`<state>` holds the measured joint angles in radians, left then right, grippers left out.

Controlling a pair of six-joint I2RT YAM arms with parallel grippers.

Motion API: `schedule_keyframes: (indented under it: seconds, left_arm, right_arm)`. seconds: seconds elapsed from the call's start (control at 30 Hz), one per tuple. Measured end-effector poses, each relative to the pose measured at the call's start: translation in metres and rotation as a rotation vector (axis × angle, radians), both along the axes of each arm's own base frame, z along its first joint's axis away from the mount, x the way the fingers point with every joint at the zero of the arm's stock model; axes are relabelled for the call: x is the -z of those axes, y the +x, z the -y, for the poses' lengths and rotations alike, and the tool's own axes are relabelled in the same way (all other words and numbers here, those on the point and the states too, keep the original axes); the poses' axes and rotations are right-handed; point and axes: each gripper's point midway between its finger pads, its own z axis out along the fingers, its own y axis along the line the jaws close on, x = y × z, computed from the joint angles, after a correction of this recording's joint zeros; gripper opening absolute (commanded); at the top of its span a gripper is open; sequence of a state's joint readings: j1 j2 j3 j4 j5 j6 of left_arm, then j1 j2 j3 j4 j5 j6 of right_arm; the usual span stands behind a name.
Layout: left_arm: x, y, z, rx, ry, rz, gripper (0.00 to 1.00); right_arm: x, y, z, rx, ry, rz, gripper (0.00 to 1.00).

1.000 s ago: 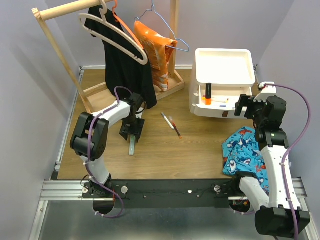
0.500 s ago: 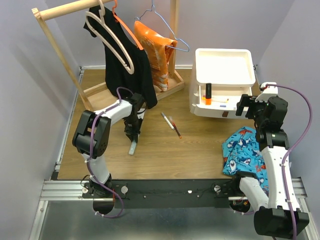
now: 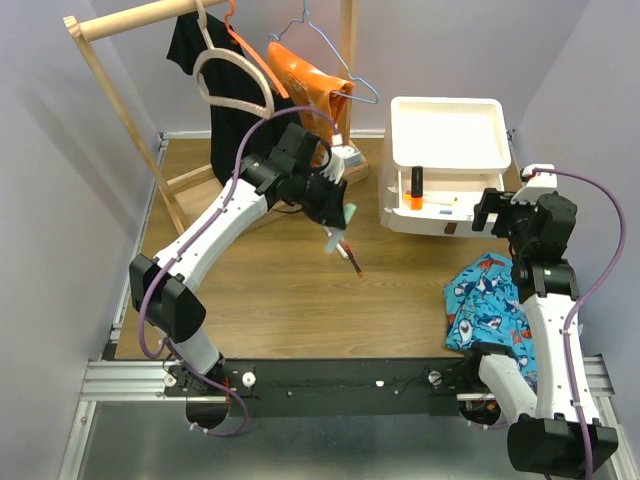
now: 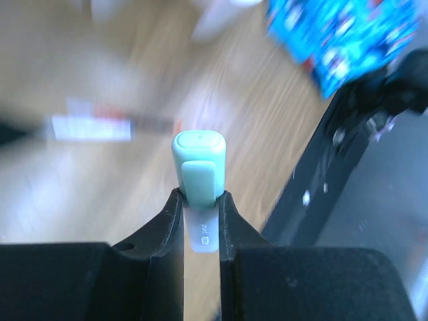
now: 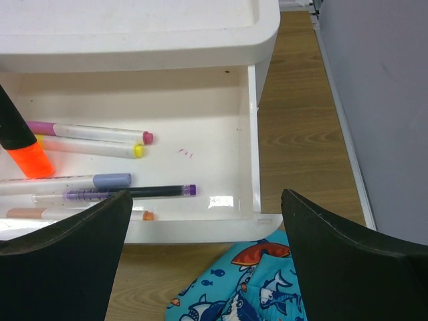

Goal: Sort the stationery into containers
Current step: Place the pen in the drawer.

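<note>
walls [image 3: 60, 200] pale lilac; tabletop [image 3: 280, 310] brown wood; wooden clothes rack [image 3: 112, 92] far left

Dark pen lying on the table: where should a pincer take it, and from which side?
Take the dark pen mid-barrel, from straight above, closing across its thin width. It lies flat on the table, slanting far-left to near-right, so no side approach gets underneath. The left pincer is shut on the green highlighter, which probably has to go first.
</note>
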<state>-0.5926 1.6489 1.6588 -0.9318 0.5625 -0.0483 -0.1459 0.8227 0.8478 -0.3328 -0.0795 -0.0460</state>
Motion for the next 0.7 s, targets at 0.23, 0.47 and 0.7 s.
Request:
schedule_keyframes:
  seconds: [0.23, 0.47, 0.7]
  left_arm:
    - [-0.102, 0.036, 0.073, 0.157, -0.256, 0.359, 0.00]
    - [-0.129, 0.092, 0.126, 0.164, -0.348, 0.560, 0.00]
    - [-0.100, 0.142, 0.154, 0.117, -0.319, 0.644, 0.00]
  right_arm:
    - [-0.003, -0.001, 0.000, 0.001, -0.002, 0.009, 1.00]
    - [-0.008, -0.005, 0.000, 0.000, -0.009, 0.028, 1.00]
    - [-0.011, -0.008, 0.001, 0.007, -0.011, 0.036, 1.00]
